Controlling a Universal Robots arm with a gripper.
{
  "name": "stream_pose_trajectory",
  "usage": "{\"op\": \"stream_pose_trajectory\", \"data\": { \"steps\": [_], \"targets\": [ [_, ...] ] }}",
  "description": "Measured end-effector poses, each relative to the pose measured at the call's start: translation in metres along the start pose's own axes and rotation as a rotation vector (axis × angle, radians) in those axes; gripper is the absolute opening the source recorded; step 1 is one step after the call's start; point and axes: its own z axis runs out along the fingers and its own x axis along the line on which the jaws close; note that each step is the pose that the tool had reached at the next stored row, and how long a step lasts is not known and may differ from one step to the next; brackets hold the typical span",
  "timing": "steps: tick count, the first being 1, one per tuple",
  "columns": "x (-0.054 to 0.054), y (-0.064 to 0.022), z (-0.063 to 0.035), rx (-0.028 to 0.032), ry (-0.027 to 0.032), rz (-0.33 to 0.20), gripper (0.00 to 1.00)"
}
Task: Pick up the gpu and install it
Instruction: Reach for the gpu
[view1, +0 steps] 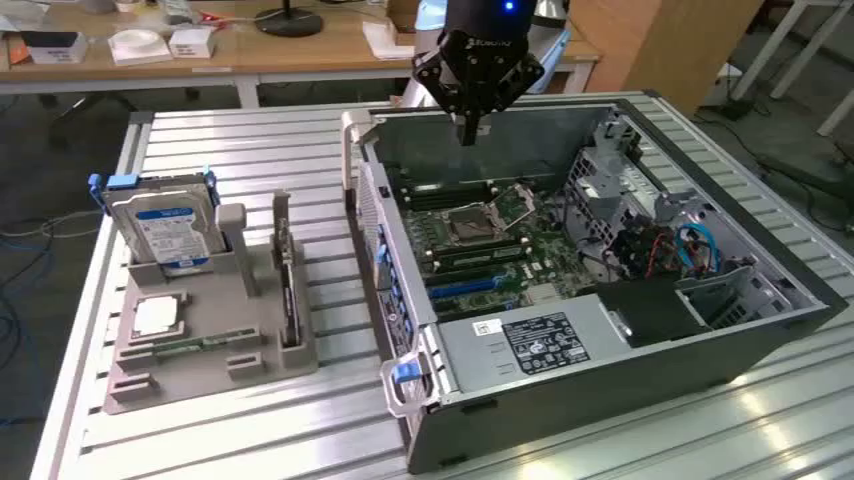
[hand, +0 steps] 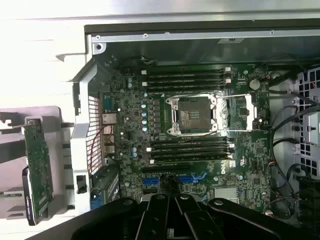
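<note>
Pick-up is judged not yet begun — the gripper (view1: 469, 137) is shut and empty over the open computer case (view1: 601, 400), the gpu (view1: 284, 265) stood on edge in the grey holder (view1: 267, 365) beside it — so opened jaws and a reach across are called for.

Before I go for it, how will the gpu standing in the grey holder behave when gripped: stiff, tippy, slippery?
The gpu looks like a thin rigid board, so probably stiff, not floppy. Standing on edge in a slot of the grey holder, it likely won't tip until lifted clear. Long and slim, it may pivot if pinched off-centre.
</note>
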Motion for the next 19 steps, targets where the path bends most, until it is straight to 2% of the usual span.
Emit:
{"op": "stream_pose_trajectory", "data": {
  "steps": [9,19],
  "targets": [
    [0.0001,0.0,0.0,-0.0001,-0.0001,0.0,0.1],
    [0.0083,-0.0006,0.0,0.0,0.0,0.0,0.1]
  ]
}}
